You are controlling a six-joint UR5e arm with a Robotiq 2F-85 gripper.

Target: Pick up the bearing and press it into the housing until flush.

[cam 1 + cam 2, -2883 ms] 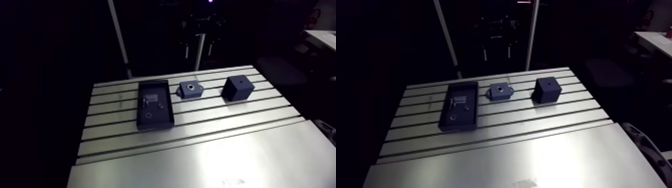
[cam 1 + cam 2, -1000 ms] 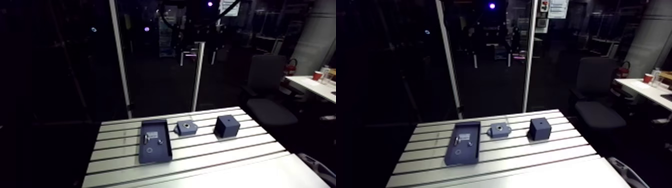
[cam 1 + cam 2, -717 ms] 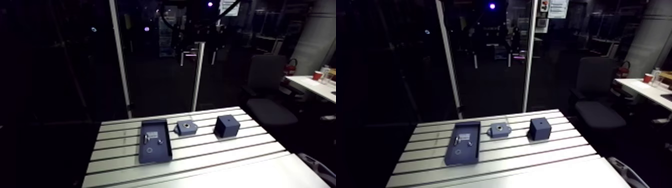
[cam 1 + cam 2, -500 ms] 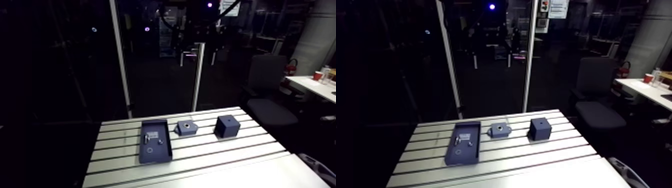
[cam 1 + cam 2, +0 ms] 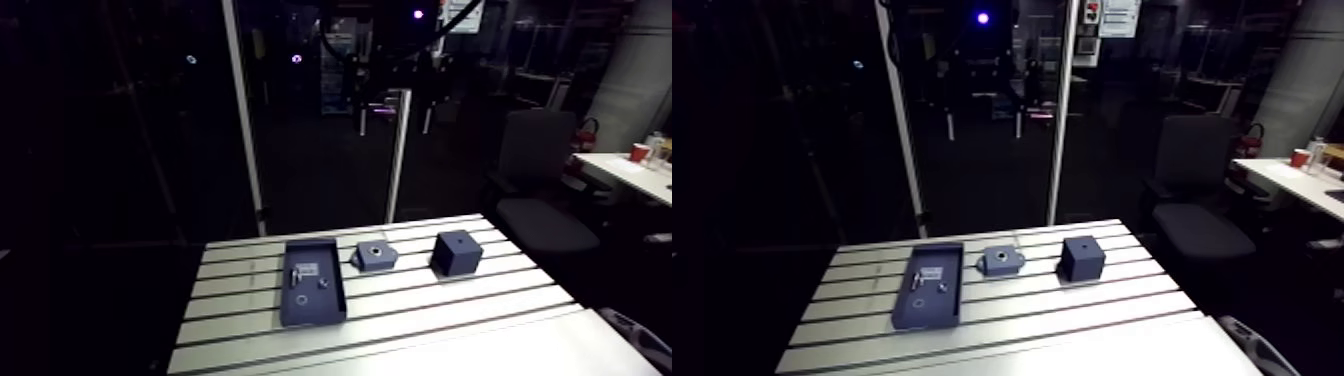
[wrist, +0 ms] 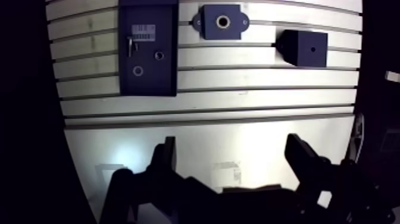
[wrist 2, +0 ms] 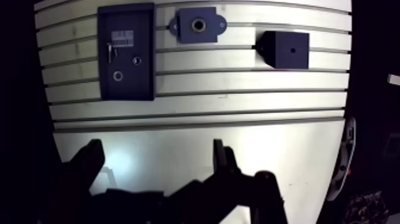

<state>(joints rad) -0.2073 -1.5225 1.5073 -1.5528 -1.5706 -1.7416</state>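
A dark blue tray (image 6: 149,83) lies on the slotted table. It holds a small ring, the bearing (image 6: 138,71), with a smaller round part (image 6: 159,55), a metal pin (image 6: 129,44) and a white label beside it. The flanged dark blue housing (image 6: 223,22) with its round bore sits just past the tray's far corner; in the arm view the housing (image 5: 374,255) is right of the tray (image 5: 315,312). My gripper (image 6: 231,146) hangs high above the table's smooth near part, well short of the tray, open, with nothing between its fingers.
A dark blue cube (image 6: 303,47) with a small hole on top stands beside the housing, on the side away from the tray. The table's edge (image 6: 62,128) drops into darkness beyond the tray. A white cable carrier (image 7: 344,156) curves off the opposite side.
The arm camera has risen and pulled back since the earliest frames, so the table looks smaller and lower. Tray, housing and cube have kept their places.
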